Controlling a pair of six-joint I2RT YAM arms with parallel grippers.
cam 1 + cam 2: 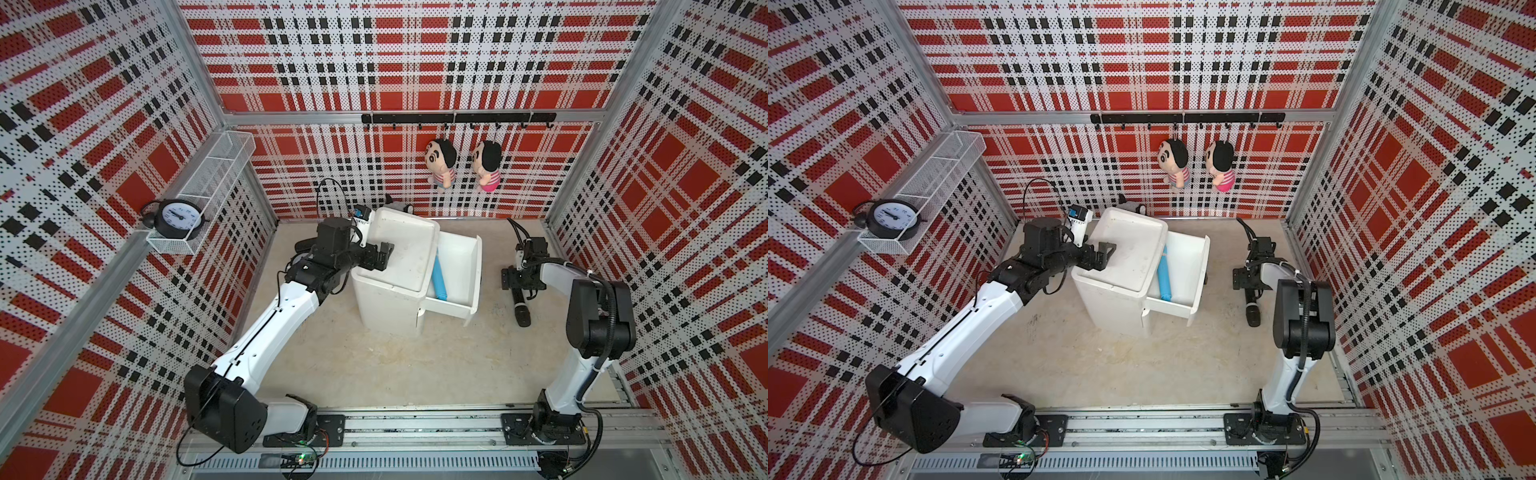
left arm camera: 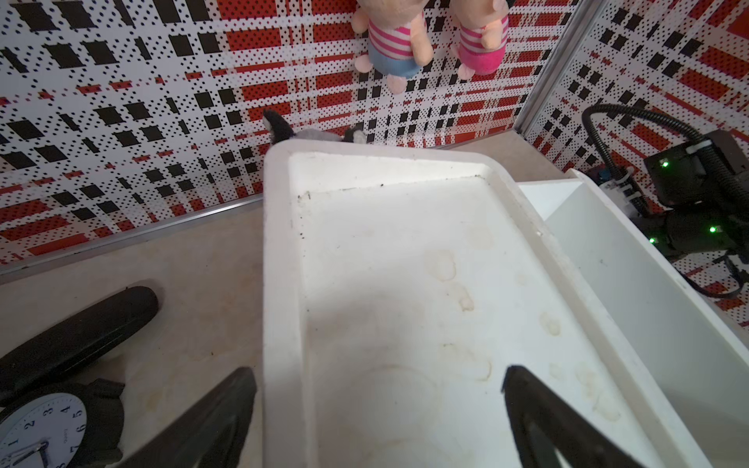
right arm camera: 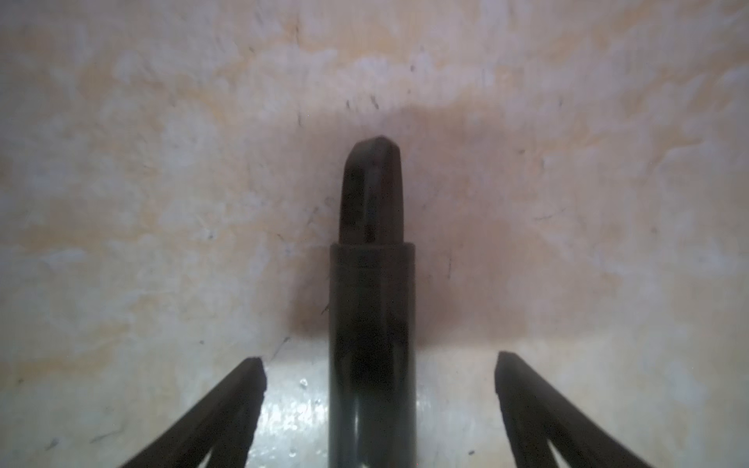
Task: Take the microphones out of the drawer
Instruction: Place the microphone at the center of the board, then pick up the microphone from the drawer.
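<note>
Because its fingers [image 3: 227,409] stand wide apart with bare surface showing on either side of the black barrel between them, the right pincer [image 3: 379,362] grips nothing. The microphone [image 1: 522,311] lies flat on the counter [image 1: 374,365], its slim tail end pointing away from the wrist and its mesh head toward the robot's base. That resting place is well clear of the drawer [image 1: 474,266], which stands pulled out from the white cabinet [image 1: 386,307] with only a blue tube [image 1: 437,274] left inside, so I judge the removal itself done and the arm free to lift away. On the cabinet's other side the left pincer [image 2: 377,372] is also spread, one finger outside the rim of the recessed top and one over it. This is probably a brace to keep the light cabinet from sliding while the drawer is worked, though whether it actually presses the rim is hard to tell from these views. Straight up looks like the safe exit, since a sideways drift could roll the microphone.
</note>
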